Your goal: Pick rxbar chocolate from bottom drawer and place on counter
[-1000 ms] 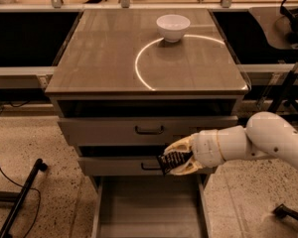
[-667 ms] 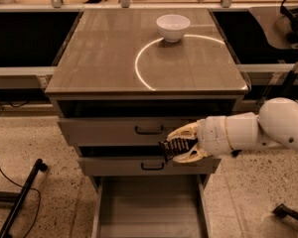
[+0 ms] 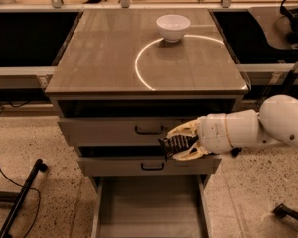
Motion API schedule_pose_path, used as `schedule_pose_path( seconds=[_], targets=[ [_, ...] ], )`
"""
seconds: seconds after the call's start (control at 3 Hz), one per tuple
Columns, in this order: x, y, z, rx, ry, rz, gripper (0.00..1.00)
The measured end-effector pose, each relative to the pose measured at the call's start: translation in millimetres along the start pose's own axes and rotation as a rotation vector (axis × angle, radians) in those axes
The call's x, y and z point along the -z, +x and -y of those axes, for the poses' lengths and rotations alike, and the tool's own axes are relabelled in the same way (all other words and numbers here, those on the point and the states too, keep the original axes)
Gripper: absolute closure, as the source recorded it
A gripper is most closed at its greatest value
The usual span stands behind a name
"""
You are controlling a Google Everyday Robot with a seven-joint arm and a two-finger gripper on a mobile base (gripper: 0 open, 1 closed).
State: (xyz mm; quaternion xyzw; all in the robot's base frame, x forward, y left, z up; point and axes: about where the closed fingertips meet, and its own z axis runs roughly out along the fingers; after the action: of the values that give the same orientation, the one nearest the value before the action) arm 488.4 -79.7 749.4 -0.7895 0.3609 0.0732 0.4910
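Note:
My gripper comes in from the right on a white arm and is shut on the rxbar chocolate, a dark wrapped bar with pale lettering. It holds the bar in front of the two upper drawers, at the height of the gap between them. The bottom drawer is pulled out below, its flat floor bare. The counter with its white arc line lies above the gripper.
A white bowl stands on the counter at the back, on the arc. The upper drawers have black handles. A black stand leg and cable lie on the floor at left. Dark shelving flanks the cabinet.
The gripper has risen with the bar from the second drawer's handle level to the gap between the two upper drawers, and the arm has swung up.

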Motion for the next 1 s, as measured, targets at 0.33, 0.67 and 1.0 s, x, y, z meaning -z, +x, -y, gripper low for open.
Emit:
schedule_pose_path(
  seconds=[0.33, 0.67, 1.0],
  targets=[
    [21.0, 0.6, 57.6, -0.021, 0.018, -0.062, 1.00],
    [38.8, -2.8, 107.6, -0.037, 0.026, -0.152, 1.00],
    [50.5, 0.0, 152.4, -0.073, 0.018, -0.253, 1.00]
  ],
)
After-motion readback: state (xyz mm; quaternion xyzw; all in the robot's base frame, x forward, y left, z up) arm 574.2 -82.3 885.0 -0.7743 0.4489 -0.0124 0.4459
